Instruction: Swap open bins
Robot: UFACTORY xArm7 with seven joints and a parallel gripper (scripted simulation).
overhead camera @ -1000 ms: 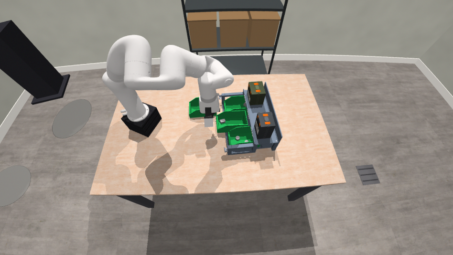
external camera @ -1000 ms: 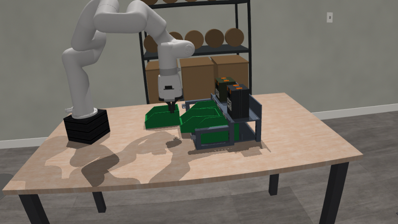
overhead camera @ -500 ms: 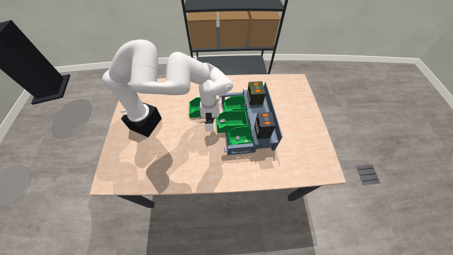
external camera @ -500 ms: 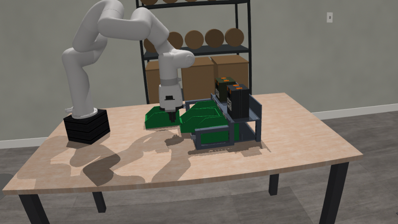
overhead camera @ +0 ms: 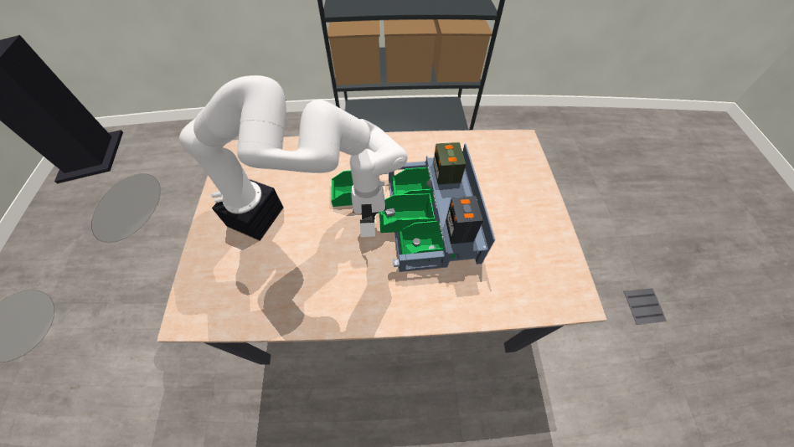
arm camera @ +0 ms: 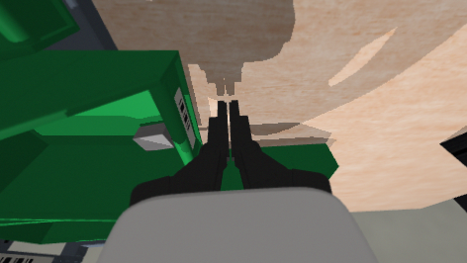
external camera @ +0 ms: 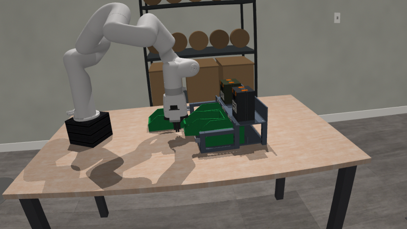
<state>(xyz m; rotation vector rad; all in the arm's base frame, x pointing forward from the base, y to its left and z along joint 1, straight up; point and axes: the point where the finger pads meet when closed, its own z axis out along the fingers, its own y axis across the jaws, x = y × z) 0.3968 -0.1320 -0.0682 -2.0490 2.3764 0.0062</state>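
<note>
My gripper (external camera: 177, 129) is shut on nothing and hangs low over the table, fingertips pointing down, also seen in the wrist view (arm camera: 228, 104). It stands between two green bins. The bin on the table (overhead camera: 341, 188) stands just behind it, partly hidden by my wrist; it also shows in the exterior view (external camera: 158, 122). The middle shelf bin (overhead camera: 409, 213) sticks out of the grey shelf (overhead camera: 469, 222) towards my fingers and holds a grey part (arm camera: 154, 136). Its labelled front lies close beside my fingers; I cannot tell if they touch. The far shelf bin (overhead camera: 410, 180) looks empty. The near shelf bin (overhead camera: 419, 241) holds a small part.
Two dark boxes (overhead camera: 450, 161) (overhead camera: 465, 218) with orange marks stand on the shelf's upper board. My black base (overhead camera: 248, 211) is at the table's left. A tall rack with cardboard boxes (overhead camera: 408, 49) stands behind the table.
</note>
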